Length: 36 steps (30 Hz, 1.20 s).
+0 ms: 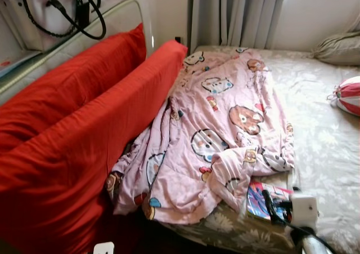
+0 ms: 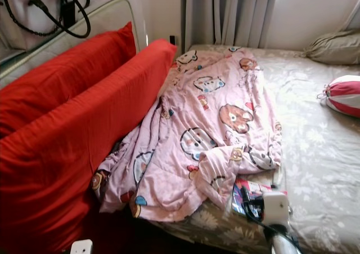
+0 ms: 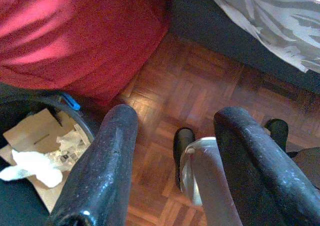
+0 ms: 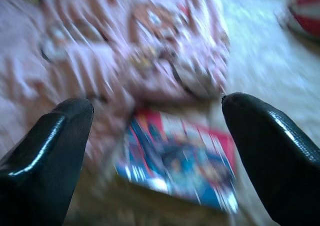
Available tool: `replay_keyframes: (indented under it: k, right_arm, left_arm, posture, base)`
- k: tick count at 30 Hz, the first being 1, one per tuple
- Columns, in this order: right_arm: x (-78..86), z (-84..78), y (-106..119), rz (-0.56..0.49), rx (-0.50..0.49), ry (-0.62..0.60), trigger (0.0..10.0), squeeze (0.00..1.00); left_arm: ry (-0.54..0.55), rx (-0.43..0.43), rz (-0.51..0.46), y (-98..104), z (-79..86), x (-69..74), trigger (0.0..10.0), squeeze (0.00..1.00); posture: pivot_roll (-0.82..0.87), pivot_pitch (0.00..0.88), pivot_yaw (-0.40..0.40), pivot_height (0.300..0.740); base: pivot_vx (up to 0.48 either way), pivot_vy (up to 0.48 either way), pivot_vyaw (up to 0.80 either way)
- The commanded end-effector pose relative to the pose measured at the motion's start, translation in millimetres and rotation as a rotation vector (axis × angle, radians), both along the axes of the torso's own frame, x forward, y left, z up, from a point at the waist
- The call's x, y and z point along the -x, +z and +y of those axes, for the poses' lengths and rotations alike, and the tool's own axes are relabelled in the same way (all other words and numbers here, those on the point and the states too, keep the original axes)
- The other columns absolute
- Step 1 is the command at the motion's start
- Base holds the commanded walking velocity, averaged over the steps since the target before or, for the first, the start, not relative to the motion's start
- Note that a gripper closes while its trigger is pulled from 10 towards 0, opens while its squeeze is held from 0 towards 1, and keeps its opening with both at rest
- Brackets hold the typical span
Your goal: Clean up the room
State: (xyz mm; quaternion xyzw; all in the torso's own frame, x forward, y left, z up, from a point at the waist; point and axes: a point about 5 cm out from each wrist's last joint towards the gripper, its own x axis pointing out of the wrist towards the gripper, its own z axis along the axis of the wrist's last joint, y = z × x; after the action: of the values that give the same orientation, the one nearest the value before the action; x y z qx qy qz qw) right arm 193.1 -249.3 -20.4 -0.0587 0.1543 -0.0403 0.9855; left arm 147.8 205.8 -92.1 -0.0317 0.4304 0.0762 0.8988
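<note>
The right pincer (image 4: 157, 151) hangs just above the near edge of the bed (image 1: 332, 147), its two black fingers (image 4: 47, 156) spread wide with nothing between them. Directly below and just ahead of the gap lies a colourful red-and-blue book (image 4: 177, 163), flat on the floral sheet; the wrist picture is blurred, so its cover cannot be read. Beyond the book, farther from the pincer, a crumpled pink blanket (image 1: 219, 130) with cartoon prints sprawls along the bed, its nearest fold touching or overlapping the book's far edge. Off to the pincer's right, well apart, sits a red-and-white striped bundle (image 1: 350, 95), with a grey pillow (image 1: 340, 48) beyond it. Two long red cushions (image 1: 73, 130) stand against the bed on the far side of the blanket.

The left pincer (image 3: 175, 171) hangs high over the parquet floor (image 3: 200, 95), fingers parted and empty, beside a dark bin (image 3: 35, 151) holding cardboard and crumpled paper.
</note>
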Motion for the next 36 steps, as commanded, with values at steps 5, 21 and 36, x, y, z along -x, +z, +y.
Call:
replay_keyframes:
  k: [5,21,36]
  right_arm:
    - [45.1,-0.8,-29,0.17,-0.033,-0.117,10.0,0.0]
    - [83.1,1.2,-73,0.622,-0.175,-0.174,10.0,0.0]
    - [76.3,21.5,-80,0.666,-0.285,-0.279,10.0,0.0]
  left_arm:
    - [0.017,-0.025,-0.001,2,10.4,1.1,10.0,0.0]
    - [-0.031,-0.032,0.004,2,6.5,-2.5,10.0,0.0]
    - [-0.045,-0.046,-0.008,2,0.5,-5.7,10.0,0.0]
  posture:
    - [0.02,0.0,0.036,0.74]
    - [0.01,0.0,0.053,0.74]
    - [0.0,0.0,0.052,0.74]
  base:
    - [0.0,0.0,0.0]
    - [0.0,0.0,0.0]
    - [0.0,-0.103,-0.25]
